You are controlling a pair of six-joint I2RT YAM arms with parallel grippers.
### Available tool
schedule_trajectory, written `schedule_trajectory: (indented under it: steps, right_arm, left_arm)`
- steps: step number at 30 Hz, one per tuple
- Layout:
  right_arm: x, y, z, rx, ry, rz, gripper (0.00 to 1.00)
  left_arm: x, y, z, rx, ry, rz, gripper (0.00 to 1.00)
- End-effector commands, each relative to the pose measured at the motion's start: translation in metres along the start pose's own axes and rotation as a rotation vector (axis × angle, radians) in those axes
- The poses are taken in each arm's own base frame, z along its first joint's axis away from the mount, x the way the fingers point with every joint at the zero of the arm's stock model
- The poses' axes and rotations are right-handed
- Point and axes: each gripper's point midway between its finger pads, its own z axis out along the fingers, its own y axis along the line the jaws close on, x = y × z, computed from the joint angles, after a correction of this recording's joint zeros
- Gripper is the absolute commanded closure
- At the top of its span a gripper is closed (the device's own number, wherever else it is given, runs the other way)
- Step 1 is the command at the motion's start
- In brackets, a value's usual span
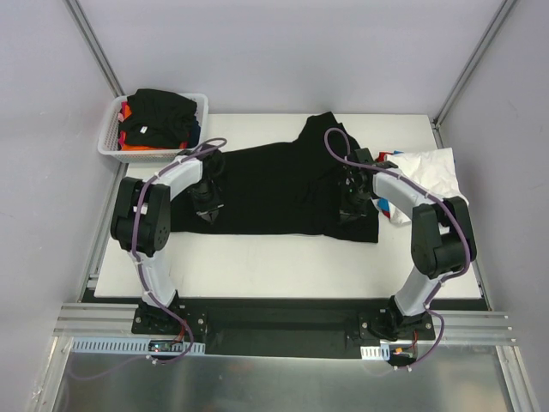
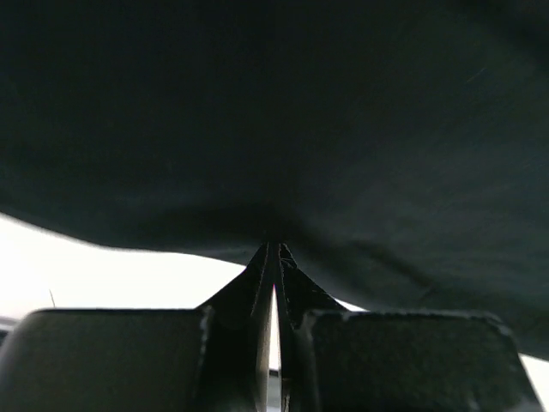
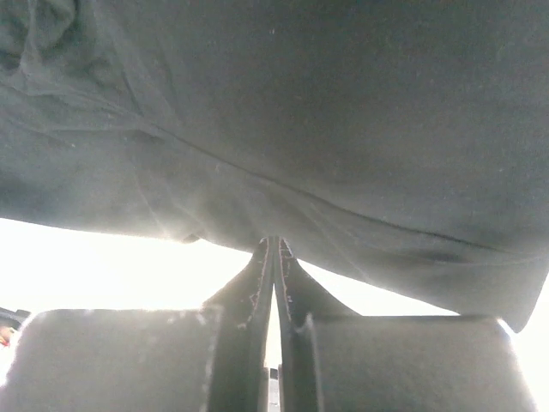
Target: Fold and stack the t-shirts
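While both grippers hold near edge, big black t-shirt [image 1: 274, 184] lies flat across middle of table [image 1: 257, 266]. Left gripper [image 2: 274, 251]: fingers pressed together, pinching cloth toward left edge. Right gripper [image 3: 274, 245]: same, toward right edge. Best way, I think: lift both sides together, same height, carry toward far edge, keep cloth tight. White t-shirt [image 1: 429, 167] sits at right edge. Other shirts [image 1: 159, 116] sit in basket [image 1: 109, 137], far left corner.
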Motion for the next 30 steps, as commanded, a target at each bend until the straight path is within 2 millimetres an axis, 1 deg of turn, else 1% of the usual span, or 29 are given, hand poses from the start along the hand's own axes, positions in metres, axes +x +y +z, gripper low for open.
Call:
schedule_trajectory:
  steps: [1, 3, 4, 6, 8, 9, 10, 12, 14, 16, 20, 23, 24, 26, 27, 30]
  right_arm:
    - [-0.004, 0.004, -0.015, -0.031, -0.041, -0.007, 0.99]
    - [-0.004, 0.003, -0.014, -0.026, -0.033, -0.007, 0.99]
    - [-0.006, 0.003, -0.015, -0.025, -0.036, -0.006, 0.99]
    - [-0.006, 0.002, -0.012, -0.021, -0.028, -0.003, 0.99]
    - [-0.006, 0.001, -0.010, -0.023, -0.018, 0.018, 0.99]
    - [-0.011, 0.000, -0.010, -0.034, -0.034, 0.033, 0.99]
    - [-0.007, -0.001, -0.008, -0.045, -0.025, 0.049, 0.99]
    - [-0.010, -0.006, -0.009, -0.051, -0.037, 0.082, 0.99]
    - [-0.005, -0.011, -0.007, -0.042, -0.025, 0.096, 0.99]
    - [-0.003, -0.019, -0.006, -0.034, -0.022, 0.111, 0.99]
    - [0.013, -0.030, 0.000, -0.023, 0.014, 0.129, 0.99]
    - [0.018, -0.032, 0.004, -0.024, 0.024, 0.125, 0.99]
    - [0.025, -0.033, 0.006, -0.023, 0.040, 0.127, 0.99]
    - [0.027, -0.035, 0.008, -0.023, 0.036, 0.129, 0.99]
    - [0.033, -0.037, 0.011, -0.021, 0.050, 0.134, 0.99]
    - [0.036, -0.038, 0.016, -0.027, 0.057, 0.135, 0.99]
  left_arm:
    - [-0.032, -0.013, -0.017, 0.013, -0.116, 0.058, 1.00]
    - [-0.038, -0.016, -0.023, 0.020, -0.139, 0.058, 1.00]
    - [-0.044, -0.017, -0.026, 0.017, -0.162, 0.060, 1.00]
    - [-0.049, -0.016, -0.026, 0.002, -0.170, 0.067, 1.00]
    - [-0.052, -0.013, -0.019, -0.030, -0.166, 0.080, 1.00]
    - [-0.054, -0.012, -0.018, -0.037, -0.168, 0.085, 1.00]
    - [-0.054, -0.010, -0.015, -0.051, -0.162, 0.094, 1.00]
    - [-0.055, -0.006, -0.014, -0.072, -0.170, 0.102, 1.00]
    - [-0.055, -0.002, -0.014, -0.090, -0.175, 0.119, 1.00]
    - [-0.053, 0.002, -0.010, -0.104, -0.166, 0.134, 1.00]
    - [-0.047, 0.006, -0.003, -0.116, -0.147, 0.140, 1.00]
    - [-0.041, 0.005, 0.004, -0.103, -0.126, 0.135, 1.00]
    - [-0.037, 0.004, 0.008, -0.084, -0.119, 0.135, 1.00]
    - [-0.034, 0.003, 0.012, -0.072, -0.111, 0.133, 1.00]
    - [-0.031, 0.003, 0.016, -0.068, -0.107, 0.132, 1.00]
    - [-0.022, 0.005, 0.024, -0.057, -0.081, 0.132, 1.00]
